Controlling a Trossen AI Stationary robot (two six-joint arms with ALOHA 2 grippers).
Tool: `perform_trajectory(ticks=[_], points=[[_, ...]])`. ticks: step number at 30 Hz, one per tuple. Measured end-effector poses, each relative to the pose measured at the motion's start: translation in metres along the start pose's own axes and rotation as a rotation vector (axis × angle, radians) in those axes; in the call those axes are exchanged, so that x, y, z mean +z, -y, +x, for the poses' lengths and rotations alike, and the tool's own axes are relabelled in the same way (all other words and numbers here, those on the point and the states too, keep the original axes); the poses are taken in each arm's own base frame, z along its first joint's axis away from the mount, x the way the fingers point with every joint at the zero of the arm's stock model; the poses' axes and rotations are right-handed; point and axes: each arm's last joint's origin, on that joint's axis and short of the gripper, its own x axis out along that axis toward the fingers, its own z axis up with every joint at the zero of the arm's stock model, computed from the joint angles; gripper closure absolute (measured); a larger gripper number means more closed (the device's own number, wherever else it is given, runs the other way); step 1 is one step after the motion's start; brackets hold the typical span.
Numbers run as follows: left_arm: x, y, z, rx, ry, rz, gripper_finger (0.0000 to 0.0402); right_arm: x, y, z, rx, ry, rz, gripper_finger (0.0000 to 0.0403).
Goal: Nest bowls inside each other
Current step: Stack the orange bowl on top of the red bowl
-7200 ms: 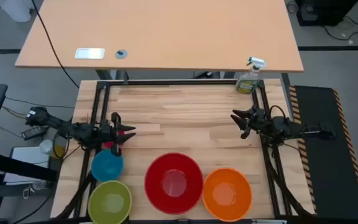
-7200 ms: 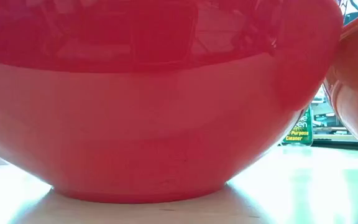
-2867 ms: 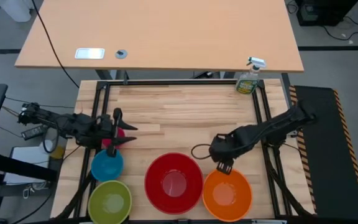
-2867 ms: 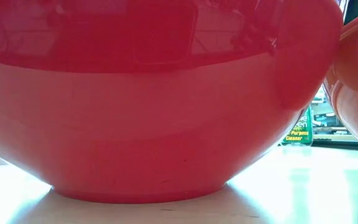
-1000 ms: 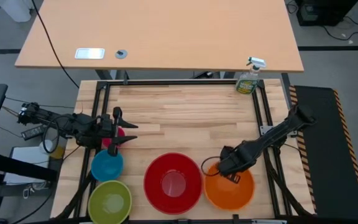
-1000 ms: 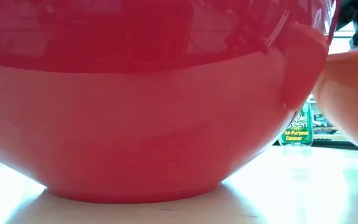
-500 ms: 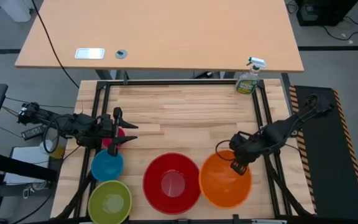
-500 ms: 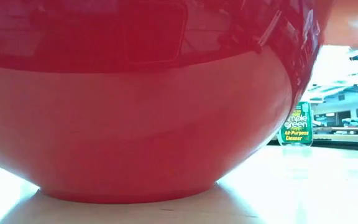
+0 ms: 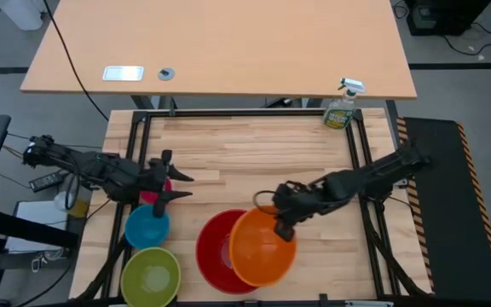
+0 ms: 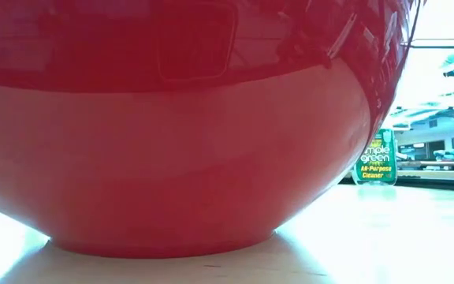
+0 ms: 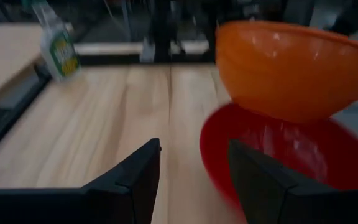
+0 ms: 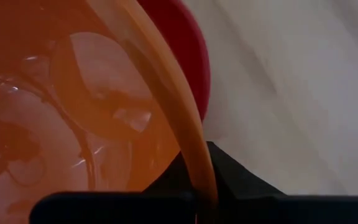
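The orange bowl [image 9: 261,249] hangs tilted over the right part of the red bowl [image 9: 216,251], with my right gripper [image 9: 281,225] shut on its rim. The red bowl stands on its base on the table and fills the low view [image 10: 180,126]. At the near left stand the blue bowl [image 9: 147,226] and the yellow-green bowl [image 9: 150,275]. The pink bowl [image 9: 154,191] shows only partly under my left gripper [image 9: 176,186], which is open and holds nothing. In the left wrist view the orange bowl [image 11: 291,68] floats above the red one [image 11: 278,155]. My right gripper pinches the orange bowl's rim [image 12: 194,165] on the bowl's far right side, one finger inside the bowl and one finger [image 12: 241,180] outside. The fingers slant down from the table's far right. The bowl is lifted clear and tilted, above the red bowl [image 12: 188,56].
A green spray bottle [image 9: 341,109] stands at the table's far right corner and shows in the low view [image 10: 377,158] behind the red bowl. Bare wood lies across the far half of the table [image 9: 254,149]. A larger desk stands beyond it.
My right gripper has lifted the orange bowl off the table and carried it up and toward the table's left, over the red bowl. The bowl has tipped and has left the low view.
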Motion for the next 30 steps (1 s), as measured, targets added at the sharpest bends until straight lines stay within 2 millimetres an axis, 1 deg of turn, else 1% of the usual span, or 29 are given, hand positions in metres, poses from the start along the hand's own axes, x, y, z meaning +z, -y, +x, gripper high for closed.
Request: perform_trajectory(ticks=[3,7,10,15,17,20,24,30], points=[[0.005,0.003,0.000,-0.006,-0.070,0.006,0.0212,0.019,-0.013,0.008,-0.056,0.028,-0.049,0.0380],[0.013,0.008,-0.006,-0.032,-0.093,0.019,0.0212,0.042,-0.027,0.021,-0.047,0.031,-0.100,0.0376],[0.016,0.010,-0.014,-0.056,-0.125,0.017,0.0212,0.053,-0.032,0.038,-0.038,0.007,-0.135,0.0375],[0.012,0.014,-0.020,-0.064,-0.190,0.006,0.0212,0.057,-0.027,0.076,-0.047,-0.108,-0.165,0.0375],[0.008,0.015,-0.019,-0.056,-0.231,0.006,0.0212,0.058,-0.022,0.087,-0.070,-0.134,-0.162,0.0374],[0.003,0.017,-0.017,-0.046,-0.280,0.021,0.0212,0.059,-0.016,0.097,-0.103,-0.168,-0.160,0.0374],[-0.001,0.023,-0.012,-0.063,-0.321,0.092,0.0212,0.059,-0.010,0.103,-0.122,-0.204,-0.148,0.0373],[-0.012,0.035,-0.003,-0.094,-0.435,0.229,0.0212,0.059,-0.007,0.100,-0.096,-0.262,-0.162,0.0357]])
